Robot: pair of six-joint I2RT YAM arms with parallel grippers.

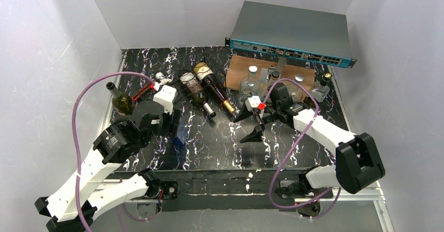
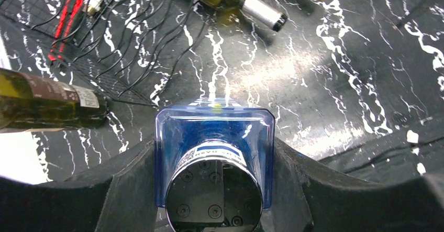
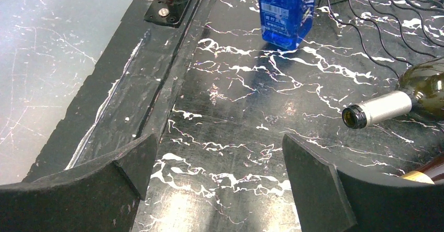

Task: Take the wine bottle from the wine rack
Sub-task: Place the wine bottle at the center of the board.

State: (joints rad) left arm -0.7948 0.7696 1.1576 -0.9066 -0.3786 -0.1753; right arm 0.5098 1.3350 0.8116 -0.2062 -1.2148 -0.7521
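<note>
Your left gripper [image 2: 214, 153] is clamped on a square, translucent blue plastic bottle [image 3: 285, 12], a finger pressed to each side. That is not wine, so it does nothing for the task.

Your right gripper [image 3: 220, 158] hangs low over the black marbled tabletop [image 3: 246, 85] with its jaws wide apart and nothing between them.

The low black wire wine rack [image 2: 120, 54] sits ahead of both grippers. Two dark glass bottles lie in it:
- The silver-capped bottle [image 3: 377, 109] pokes its neck out just ahead and left of your right gripper.
- The gold-foiled bottle [image 1: 215, 88] lies close by your right-hand finger.

A third green glass bottle [image 2: 47, 106] lies to the left of your left gripper, at the rack's edge. You can't tell whether it rests on the wire.

By my read the lift-off is not yet done. You have to reach, close on a neck, and draw the bottle clear.

As for writing, the blue bottle carries a white-printed label and the green one a brownish label, but both are too small to read.
</note>
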